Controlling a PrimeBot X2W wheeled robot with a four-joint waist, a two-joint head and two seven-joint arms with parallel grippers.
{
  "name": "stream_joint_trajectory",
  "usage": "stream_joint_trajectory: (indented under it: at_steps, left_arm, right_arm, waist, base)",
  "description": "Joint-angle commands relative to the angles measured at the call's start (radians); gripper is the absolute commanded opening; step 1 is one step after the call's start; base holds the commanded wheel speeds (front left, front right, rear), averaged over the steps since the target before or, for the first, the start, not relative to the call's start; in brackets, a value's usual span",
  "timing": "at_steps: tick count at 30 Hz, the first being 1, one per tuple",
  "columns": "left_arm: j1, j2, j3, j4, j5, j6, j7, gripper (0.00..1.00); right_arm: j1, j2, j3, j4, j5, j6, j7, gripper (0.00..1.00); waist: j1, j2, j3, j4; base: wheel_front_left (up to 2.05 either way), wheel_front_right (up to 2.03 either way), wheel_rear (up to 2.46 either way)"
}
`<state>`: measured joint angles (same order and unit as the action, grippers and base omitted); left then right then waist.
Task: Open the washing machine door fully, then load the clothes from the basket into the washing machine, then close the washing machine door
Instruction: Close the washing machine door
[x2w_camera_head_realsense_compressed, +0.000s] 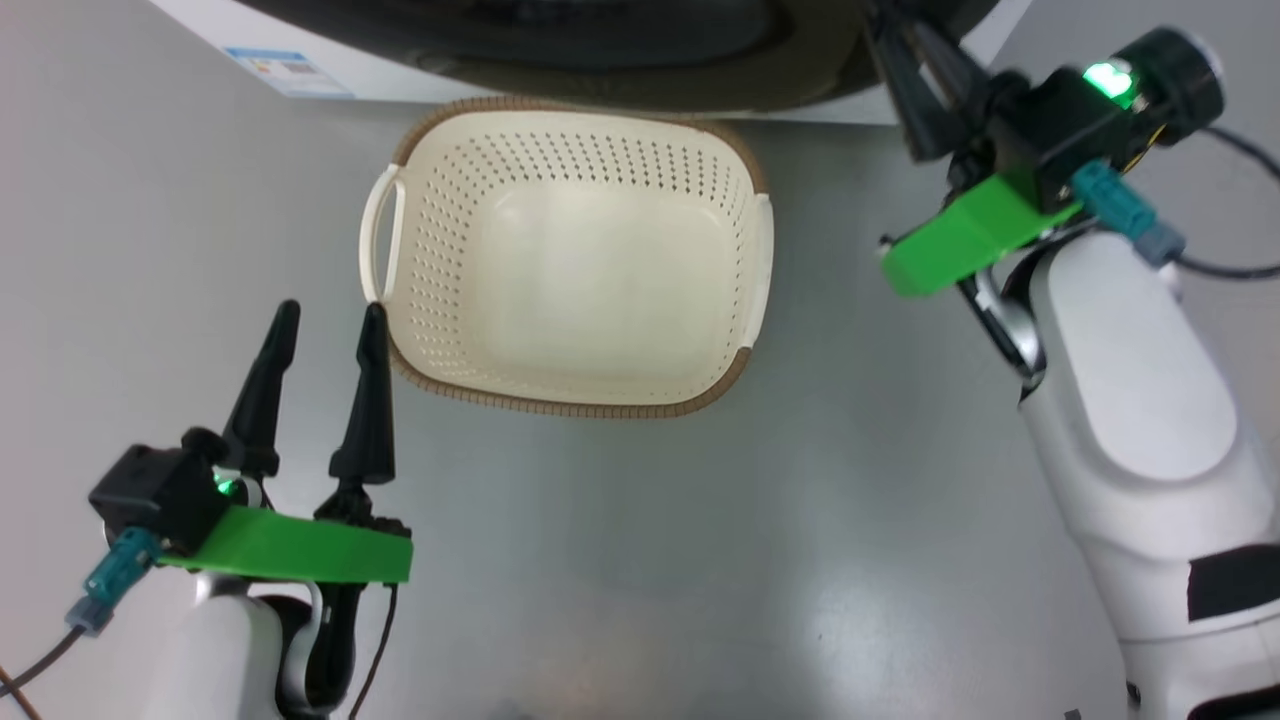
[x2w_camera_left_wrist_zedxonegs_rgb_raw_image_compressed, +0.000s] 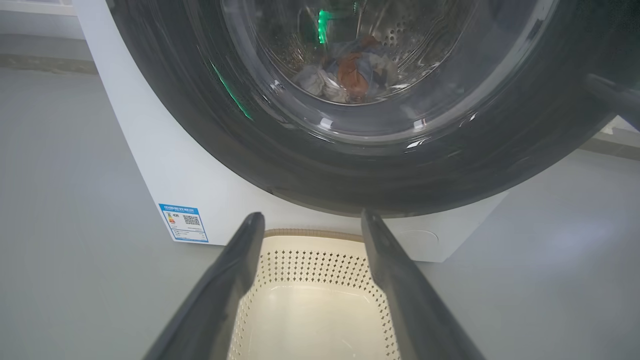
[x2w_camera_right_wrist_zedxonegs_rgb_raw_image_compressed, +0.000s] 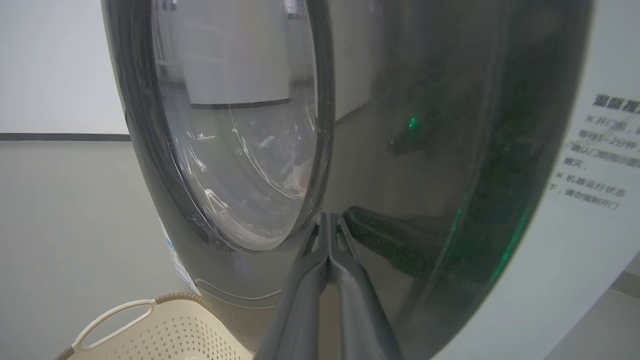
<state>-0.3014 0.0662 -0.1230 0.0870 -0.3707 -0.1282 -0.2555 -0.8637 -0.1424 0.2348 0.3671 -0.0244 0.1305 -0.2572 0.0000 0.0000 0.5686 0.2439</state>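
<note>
The cream basket (x2w_camera_head_realsense_compressed: 590, 408) sits empty on the floor in front of the washing machine (x2w_camera_head_realsense_compressed: 350, 72). The washing machine door (x2w_camera_left_wrist_zedxonegs_rgb_raw_image_compressed: 200, 125) lies against the machine's white front (x2w_camera_left_wrist_zedxonegs_rgb_raw_image_compressed: 165, 165). Through its glass the clothes (x2w_camera_left_wrist_zedxonegs_rgb_raw_image_compressed: 350, 75) show as a small orange, white and blue heap in the drum. My left gripper (x2w_camera_head_realsense_compressed: 330, 312) is open beside the basket's left handle, holding nothing; its fingers (x2w_camera_left_wrist_zedxonegs_rgb_raw_image_compressed: 235, 280) frame the basket wall (x2w_camera_left_wrist_zedxonegs_rgb_raw_image_compressed: 310, 260). My right gripper (x2w_camera_right_wrist_zedxonegs_rgb_raw_image_compressed: 327, 217) is shut, with its tips touching the glossy black door rim (x2w_camera_right_wrist_zedxonegs_rgb_raw_image_compressed: 425, 150) and meeting their own reflection there.
A blue label (x2w_camera_left_wrist_zedxonegs_rgb_raw_image_compressed: 183, 222) sits low on the machine's left front. Printed text (x2w_camera_right_wrist_zedxonegs_rgb_raw_image_compressed: 600, 155) shows on the white panel right of the door. Grey floor (x2w_camera_head_realsense_compressed: 650, 560) spreads around the basket (x2w_camera_right_wrist_zedxonegs_rgb_raw_image_compressed: 165, 330). My right forearm (x2w_camera_head_realsense_compressed: 1130, 400) stands at the right.
</note>
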Motion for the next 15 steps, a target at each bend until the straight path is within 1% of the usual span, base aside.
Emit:
stream_joint_trajectory:
  at_steps: [1, 8, 11, 15]
  left_arm:
    - [-0.018, 0.020, 0.028, -0.025, -0.007, -0.003, -0.006, 1.00]
    - [-0.045, 0.017, 0.011, -0.025, -0.015, -0.003, -0.006, 1.00]
    - [-0.051, 0.019, -0.003, -0.023, -0.020, -0.003, -0.006, 1.00]
    - [-0.056, 0.020, -0.013, -0.022, -0.022, -0.003, -0.006, 1.00]
  right_arm:
    - [-0.028, 0.027, -0.012, -0.010, -0.016, 0.000, -0.005, 0.00]
    - [-0.107, 0.029, -0.073, 0.013, -0.049, 0.000, -0.005, 0.00]
    - [-0.139, 0.039, -0.116, 0.015, -0.051, 0.000, -0.005, 0.00]
    - [-0.176, 0.044, -0.146, 0.024, -0.063, 0.000, -0.005, 0.00]
  waist:
    - [0.0000, 0.0000, 0.026, 0.011]
    - [0.0000, 0.0000, 0.059, 0.017]
    - [0.0000, 0.0000, 0.067, 0.017]
    - [0.0000, 0.0000, 0.075, 0.017]
  base:
    - [0.00, 0.00, 0.00]
    - [0.00, 0.00, 0.00]
    - [0.00, 0.00, 0.00]
    - [0.00, 0.00, 0.00]
